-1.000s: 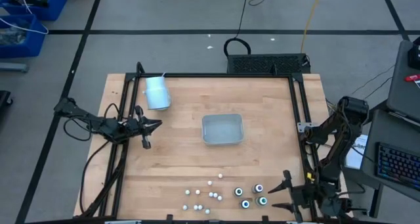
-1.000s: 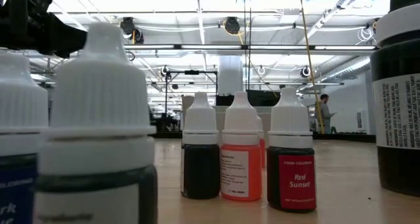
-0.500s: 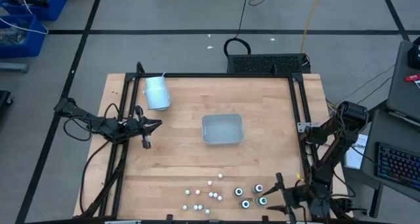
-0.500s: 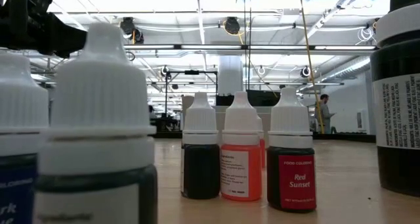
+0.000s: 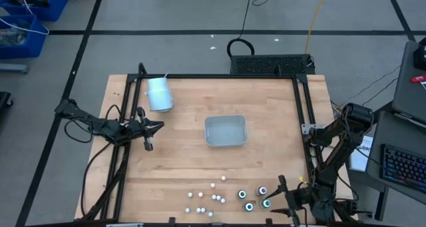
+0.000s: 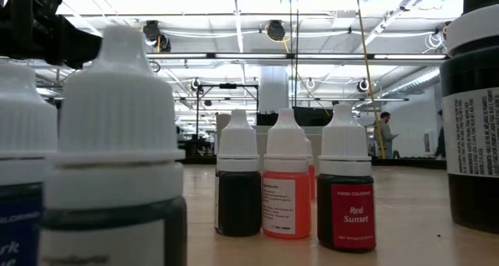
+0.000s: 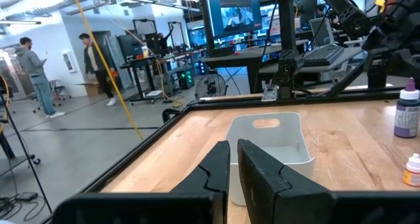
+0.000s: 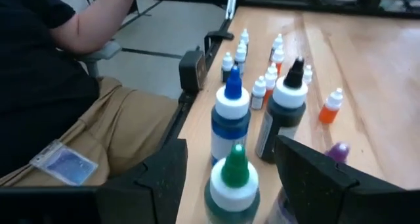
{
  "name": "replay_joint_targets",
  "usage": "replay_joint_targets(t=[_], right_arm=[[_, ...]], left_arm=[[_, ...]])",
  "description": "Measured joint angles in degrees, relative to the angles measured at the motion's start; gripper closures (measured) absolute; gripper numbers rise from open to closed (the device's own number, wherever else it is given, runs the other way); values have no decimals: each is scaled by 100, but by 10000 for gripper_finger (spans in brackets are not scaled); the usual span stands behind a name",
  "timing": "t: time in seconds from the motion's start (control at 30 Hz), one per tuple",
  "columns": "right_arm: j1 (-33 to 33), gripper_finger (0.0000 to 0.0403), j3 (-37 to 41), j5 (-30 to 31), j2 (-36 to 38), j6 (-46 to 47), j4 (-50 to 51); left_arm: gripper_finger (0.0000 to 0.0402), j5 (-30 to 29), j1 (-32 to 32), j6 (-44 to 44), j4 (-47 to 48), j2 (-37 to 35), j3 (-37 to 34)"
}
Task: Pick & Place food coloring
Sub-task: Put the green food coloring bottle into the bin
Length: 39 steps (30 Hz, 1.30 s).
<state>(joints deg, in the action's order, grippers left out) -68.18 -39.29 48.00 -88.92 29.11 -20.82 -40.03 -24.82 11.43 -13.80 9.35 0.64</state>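
Right gripper spread wide at the bottles, left arm parked

High view: the food coloring [image 5: 226,199] clusters at the table's [image 5: 186,160] near edge; right gripper [image 5: 278,202] just beside it, left gripper [image 5: 154,126] near the cup [image 5: 159,94]. Low view: bottles upright. Left wrist: fingers [image 7: 216,175] nearly together, facing the tray [image 7: 269,145]. Right wrist: fingers [image 8: 308,165] apart, green-capped bottle [image 8: 231,181] between.

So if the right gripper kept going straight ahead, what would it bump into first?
Probably the green-tipped bottle. It stands right between the open right gripper fingers, nearest of the cluster, with the blue-tipped bottle just behind it. How near it is can't be judged exactly.
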Motion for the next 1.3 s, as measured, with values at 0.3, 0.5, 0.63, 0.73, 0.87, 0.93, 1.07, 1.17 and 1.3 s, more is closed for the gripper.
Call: replay_joint_targets(t=[0.3, 0.5, 0.63, 0.73, 0.87, 0.93, 1.07, 1.17, 1.3], right_arm=[[82, 190, 0, -23, -465, 89, -169], [153, 191, 0, -21, -494, 86, -184], [151, 196, 0, -21, -495, 98, -171], [151, 212, 0, -6, -495, 156, -154], [151, 248, 0, -8, -496, 165, -138], [151, 270, 0, -9, -497, 168, -138], [151, 294, 0, -13, -497, 156, -141], [151, 294, 0, -25, -422, 83, -135], [100, 294, 0, -64, -34, -166, -161]], left_arm=[[362, -1, 0, -7, 0, 2, 0], [362, -4, 0, -5, 0, 0, 0], [362, -4, 0, 29, 0, 1, 0], [362, -6, 0, 32, 0, 1, 0], [362, -7, 0, 34, 0, 0, 0], [362, -7, -1, 35, 0, 2, 0], [362, -11, 0, 38, 0, 2, 0], [362, -17, -1, 38, 0, 1, 0], [362, -26, -2, 38, 0, 2, 0]])
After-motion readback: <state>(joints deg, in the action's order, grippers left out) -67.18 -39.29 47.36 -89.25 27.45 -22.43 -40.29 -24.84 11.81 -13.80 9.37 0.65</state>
